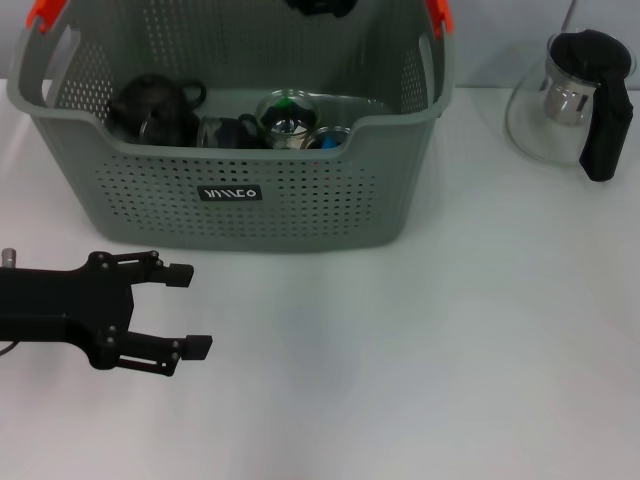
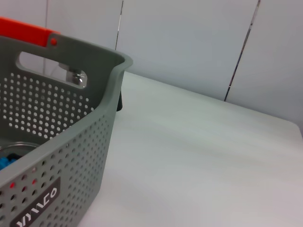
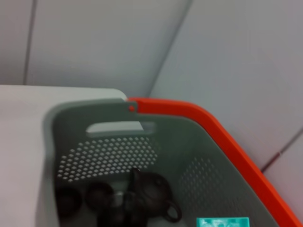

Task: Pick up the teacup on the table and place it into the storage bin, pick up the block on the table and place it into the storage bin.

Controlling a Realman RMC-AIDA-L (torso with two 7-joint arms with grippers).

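The left gripper (image 1: 190,310) hung spread and empty just short of the storage bin (image 1: 240,215), so any forward swing risked shunting its front wall.

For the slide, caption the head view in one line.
Left gripper open above the white table, in front of the storage bin holding dark teaware; glass teapot stands to the bin's right.

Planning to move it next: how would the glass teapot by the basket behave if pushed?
The glass teapot looks fragile and probably smooth, so it may slip. Its wide base suggests it slides rather than tips. Its black handle seems the safer grip.
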